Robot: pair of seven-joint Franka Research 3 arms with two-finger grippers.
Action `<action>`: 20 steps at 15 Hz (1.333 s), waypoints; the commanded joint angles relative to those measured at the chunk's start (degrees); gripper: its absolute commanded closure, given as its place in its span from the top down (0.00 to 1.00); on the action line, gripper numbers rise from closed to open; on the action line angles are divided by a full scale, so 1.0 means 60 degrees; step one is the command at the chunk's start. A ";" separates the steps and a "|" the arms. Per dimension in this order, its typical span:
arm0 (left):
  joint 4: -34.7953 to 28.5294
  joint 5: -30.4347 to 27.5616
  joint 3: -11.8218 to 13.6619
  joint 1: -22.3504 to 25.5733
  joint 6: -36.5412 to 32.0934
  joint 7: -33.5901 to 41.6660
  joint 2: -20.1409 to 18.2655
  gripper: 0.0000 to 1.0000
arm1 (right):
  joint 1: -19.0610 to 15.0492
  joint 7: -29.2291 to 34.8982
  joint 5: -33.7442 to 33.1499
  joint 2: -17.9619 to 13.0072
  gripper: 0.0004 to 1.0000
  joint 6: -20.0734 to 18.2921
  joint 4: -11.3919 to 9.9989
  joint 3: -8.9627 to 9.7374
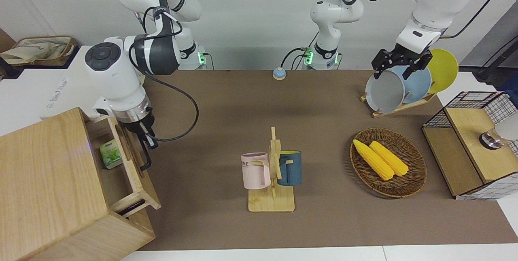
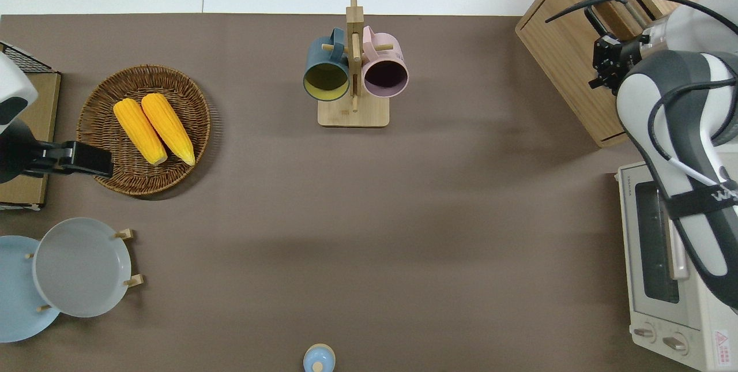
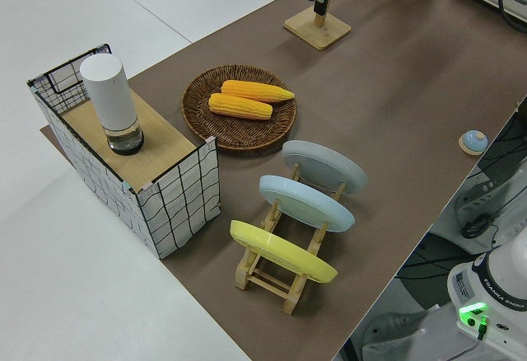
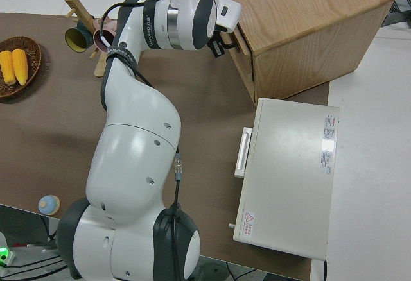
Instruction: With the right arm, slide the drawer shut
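Wooden box (image 1: 44, 180): stood at the right arm's end of the table; plain light wood, flat faces, square edges, visible grain.
Drawer (image 1: 119, 182): sat in that box, only partly pushed in – a good stretch of its floor and side walls showed; wide, shallow, same pale wood.
Done: judged well on the way, with the front panel drawn close to the box.
Left: judged a last short push, until the panel met the box face and the gap shut.
Green packet (image 1: 111, 154): lay inside the drawer near the end closest to the robots; small, flat, printed, probably light enough to ride along.
Handle (image 1: 144, 156): thin black metal loop on the front panel, rounded at the corners; looked hard and smooth.
Right gripper (image 1: 146, 138): was down at the end of the handle closest to the robots, right against the panel; could not be told whether open or closed, nor whether anything was gripped.
Risk: judged slight – a push off the panel's middle could skew the drawer in its runners.
Pink mug (image 1: 255, 170): hung on a wooden peg stand mid-table; glazed, smooth.
Blue mug (image 1: 290, 168): hung on the same stand, on the side toward the left arm's end.
Basket (image 1: 412, 180): round, shallow, dark woven wicker; held two yellow corn cobs (image 1: 380, 159), bumpy and tapered.
Left gripper (image 1: 398, 62): parked.
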 commanded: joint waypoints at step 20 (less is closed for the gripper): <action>0.0234 0.0164 -0.0061 0.0037 -0.0188 0.0093 0.0109 0.99 | 0.1624 -0.2029 -0.0006 -0.0933 0.00 -0.1667 0.0170 0.0208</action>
